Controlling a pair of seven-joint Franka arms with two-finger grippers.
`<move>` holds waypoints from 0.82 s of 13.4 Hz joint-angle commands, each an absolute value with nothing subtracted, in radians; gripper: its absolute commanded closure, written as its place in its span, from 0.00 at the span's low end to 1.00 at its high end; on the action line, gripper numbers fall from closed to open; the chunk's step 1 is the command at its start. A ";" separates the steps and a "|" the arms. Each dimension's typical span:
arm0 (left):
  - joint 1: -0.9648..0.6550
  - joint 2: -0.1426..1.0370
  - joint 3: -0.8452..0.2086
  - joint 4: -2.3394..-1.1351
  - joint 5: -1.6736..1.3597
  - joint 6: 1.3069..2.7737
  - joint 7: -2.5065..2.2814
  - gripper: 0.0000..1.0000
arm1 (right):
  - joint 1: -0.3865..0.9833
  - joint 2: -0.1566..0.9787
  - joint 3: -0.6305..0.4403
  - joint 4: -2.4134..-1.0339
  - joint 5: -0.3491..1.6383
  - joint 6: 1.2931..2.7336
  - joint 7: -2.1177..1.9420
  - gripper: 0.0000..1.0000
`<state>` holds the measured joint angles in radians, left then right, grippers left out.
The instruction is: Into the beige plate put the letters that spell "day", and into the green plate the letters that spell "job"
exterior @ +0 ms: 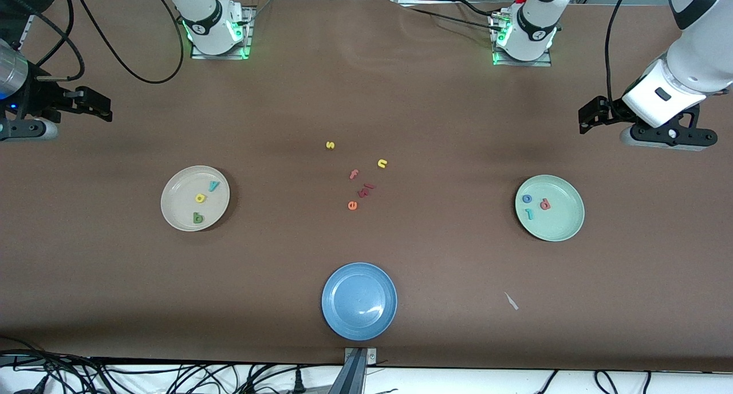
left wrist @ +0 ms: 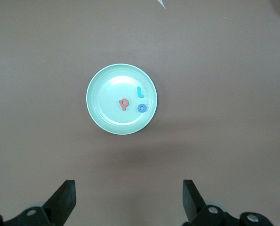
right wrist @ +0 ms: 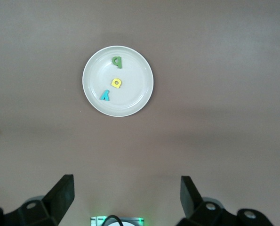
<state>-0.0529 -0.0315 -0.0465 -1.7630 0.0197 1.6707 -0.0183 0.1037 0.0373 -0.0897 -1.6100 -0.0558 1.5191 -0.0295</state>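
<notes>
The beige plate (exterior: 177, 202) (right wrist: 135, 94) holds a teal "y" (exterior: 213, 185) (right wrist: 105, 95), a yellow letter (exterior: 200, 198) (right wrist: 116, 83) and a green letter (exterior: 198, 217) (right wrist: 116, 61). In the green plate (exterior: 558, 222) (left wrist: 102, 113) lie a blue "o" (exterior: 527, 199) (left wrist: 142, 108), a pinkish-red "b" (exterior: 544, 204) (left wrist: 124, 104) and a teal "j" (exterior: 529, 213) (left wrist: 140, 92). My left gripper (exterior: 590, 118) (left wrist: 129, 197) hangs open and empty over bare table at its own end. My right gripper (exterior: 94, 105) (right wrist: 126, 195) is likewise open and empty at the right arm's end.
Loose letters lie mid-table: yellow "s" (exterior: 330, 145), yellow "n" (exterior: 382, 164), reddish "f" (exterior: 354, 174), a pink piece (exterior: 366, 189), orange "e" (exterior: 352, 205). An empty blue plate (exterior: 343, 291) sits nearest the front camera. A white scrap (exterior: 511, 301) lies beside it toward the left arm's end.
</notes>
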 commanded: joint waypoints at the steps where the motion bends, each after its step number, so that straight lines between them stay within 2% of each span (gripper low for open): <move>1: -0.057 -0.029 -0.040 -1.750 -0.006 1.658 -0.005 0.00 | 0.072 0.011 -0.090 -1.652 -0.003 1.546 -0.006 0.00; 11: -0.057 -0.029 -0.040 -1.750 -0.008 1.660 -0.005 0.00 | 0.077 0.028 -0.086 -1.652 -0.015 1.586 -0.023 0.00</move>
